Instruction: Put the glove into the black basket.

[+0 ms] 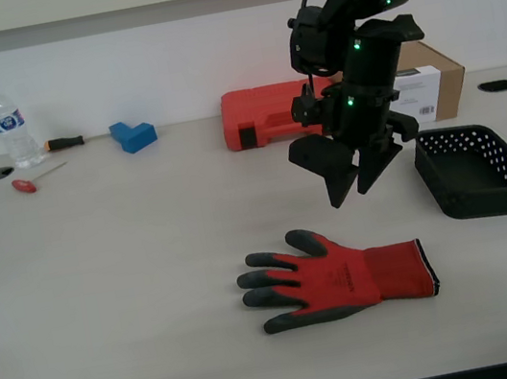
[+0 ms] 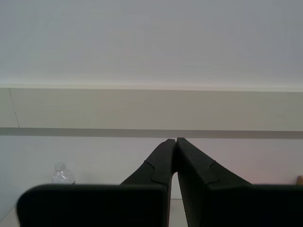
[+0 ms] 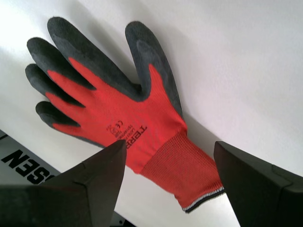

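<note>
A broad stretch of bare table point(image 1: 127, 249) surrounds the glove point(image 1: 341, 276), lying flat near the front edge, red knit back up, dark grey fingers spread. My first gripper point(image 1: 356, 172) hangs above it, jaws wide and empty. The black basket point(image 1: 476, 170) sits well apart toward the exterior view's right. My second gripper point(image 2: 173, 156) is closed, empty, facing the wall.

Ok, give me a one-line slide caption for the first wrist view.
My first gripper, fingers open, hovers above the red glove lying flat on the white table.
</note>
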